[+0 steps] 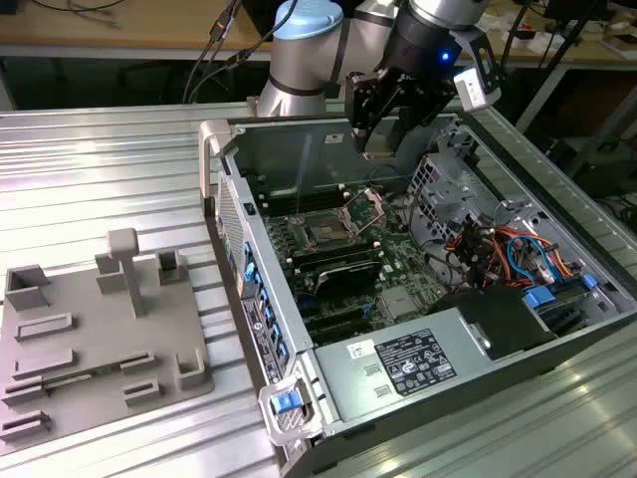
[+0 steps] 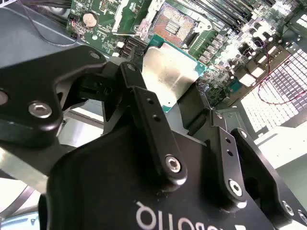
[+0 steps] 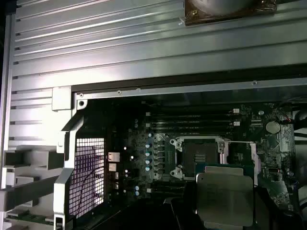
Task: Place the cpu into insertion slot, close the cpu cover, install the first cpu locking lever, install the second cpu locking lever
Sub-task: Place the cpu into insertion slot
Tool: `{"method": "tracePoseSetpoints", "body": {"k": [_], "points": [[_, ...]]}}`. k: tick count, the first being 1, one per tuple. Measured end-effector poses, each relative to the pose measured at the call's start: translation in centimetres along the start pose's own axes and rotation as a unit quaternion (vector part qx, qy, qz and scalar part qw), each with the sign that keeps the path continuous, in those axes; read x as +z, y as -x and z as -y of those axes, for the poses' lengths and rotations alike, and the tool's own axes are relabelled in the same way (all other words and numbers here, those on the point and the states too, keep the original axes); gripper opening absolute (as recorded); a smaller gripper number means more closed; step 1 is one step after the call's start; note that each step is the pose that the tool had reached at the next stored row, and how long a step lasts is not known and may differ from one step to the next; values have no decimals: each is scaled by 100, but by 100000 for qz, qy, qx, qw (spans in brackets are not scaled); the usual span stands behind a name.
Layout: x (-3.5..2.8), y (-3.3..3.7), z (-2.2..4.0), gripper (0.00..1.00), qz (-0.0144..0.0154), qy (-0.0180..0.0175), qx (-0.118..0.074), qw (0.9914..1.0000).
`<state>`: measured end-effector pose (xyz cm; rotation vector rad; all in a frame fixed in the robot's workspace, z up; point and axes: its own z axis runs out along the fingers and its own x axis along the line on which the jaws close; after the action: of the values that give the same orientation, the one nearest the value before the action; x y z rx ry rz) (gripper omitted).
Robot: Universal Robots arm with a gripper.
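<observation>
Second wrist view: gripper (image 2: 165, 86) grips cpu (image 2: 168, 69) near insertion slot (image 2: 175, 24); memory slots (image 2: 237, 10) beside.

cpu (image 2: 168, 72): one is showing
insertion slot (image 3: 199, 155): one is showing
cpu cover (image 1: 366, 207): one is showing
gripper (image 1: 381, 139): one is showing

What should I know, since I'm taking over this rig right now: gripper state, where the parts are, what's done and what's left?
Gripper: shut on the cpu, held in the air above the motherboard.
Insertion slot: empty, with its dark centre exposed.
Cpu cover: tilted up, open, at the slot's edge.
Done: the cpu is in the grip.
Not yet done: cpu into the slot, cover closed, both locking levers installed.
</observation>
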<state>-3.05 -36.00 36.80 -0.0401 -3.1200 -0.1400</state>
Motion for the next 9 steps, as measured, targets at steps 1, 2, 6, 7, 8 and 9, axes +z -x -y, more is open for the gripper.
{"method": "tracePoseSetpoints", "body": {"k": [1,2,6,7,8,9], "points": [[0,0,0,55,0,-1,-3,100000],[0,0,0,55,2,-1,-3,100000],[1,-55,1,55,4,2,-2,100000],[2,-67,2,55,3,3,-3,100000],[2,-80,2,55,2,4,-2,100000],[2,-103,3,55,3,1,0,100000]]}}
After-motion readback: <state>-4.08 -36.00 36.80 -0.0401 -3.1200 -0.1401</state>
